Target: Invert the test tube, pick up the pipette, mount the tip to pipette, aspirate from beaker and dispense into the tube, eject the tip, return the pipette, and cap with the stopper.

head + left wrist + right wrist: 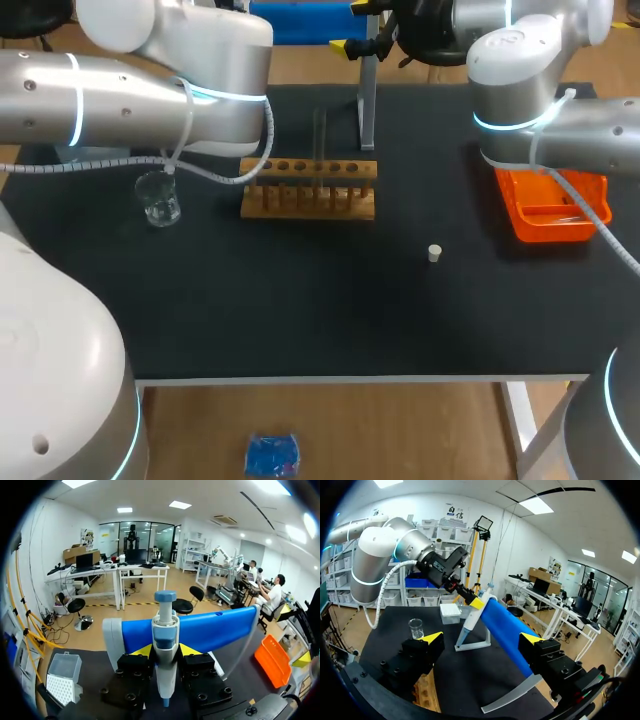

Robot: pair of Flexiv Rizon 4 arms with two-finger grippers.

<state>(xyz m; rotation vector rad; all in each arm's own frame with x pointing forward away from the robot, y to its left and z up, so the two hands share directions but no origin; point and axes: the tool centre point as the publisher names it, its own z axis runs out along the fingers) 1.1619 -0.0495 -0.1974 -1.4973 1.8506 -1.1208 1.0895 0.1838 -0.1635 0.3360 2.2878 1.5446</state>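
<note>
Jaws of left gripper (166,652) clamp pipette (165,640) from both sides, at stand (367,105), top centre of head view. Right gripper (481,639) jaws wide apart, empty. Advice: leave pipette on stand, open left gripper to let it go; stopper likely next.

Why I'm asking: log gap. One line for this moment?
left tool shut on pipette at stand | right tool open | stopper on table

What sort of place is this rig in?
Probably a bench mocked up for wet-lab liquid handling. A black table carries a wooden test tube rack and a clear glass beaker, and the left claw grips a blue-and-white pipette.
</note>
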